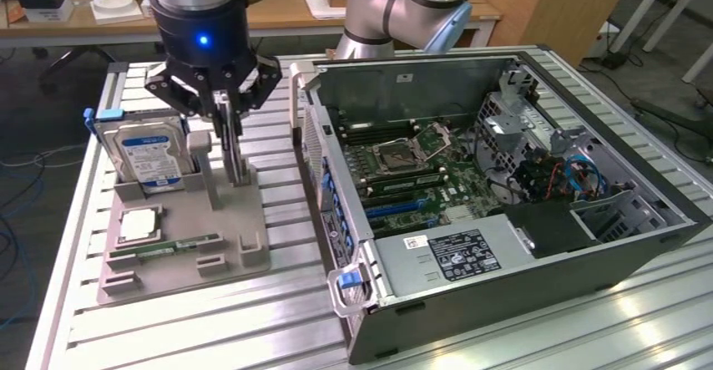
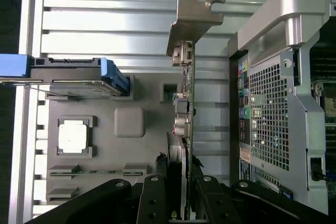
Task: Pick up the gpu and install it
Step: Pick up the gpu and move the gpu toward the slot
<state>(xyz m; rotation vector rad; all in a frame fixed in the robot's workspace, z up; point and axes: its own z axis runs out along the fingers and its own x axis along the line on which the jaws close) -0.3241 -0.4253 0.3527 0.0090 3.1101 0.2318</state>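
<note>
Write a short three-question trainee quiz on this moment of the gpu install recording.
1. True or false: the gpu already sits inside the computer case.
2. Multiple choice: which part stands upright in the gray holder, to the exterior view's left of the gpu? A) hard drive B) RAM stick C) CPU
3. Short answer: which part is the gripper nearest to?
Key: 1 false, it stands upright in the gray holder outside the case; 2 A; 3 the gpu.
</note>
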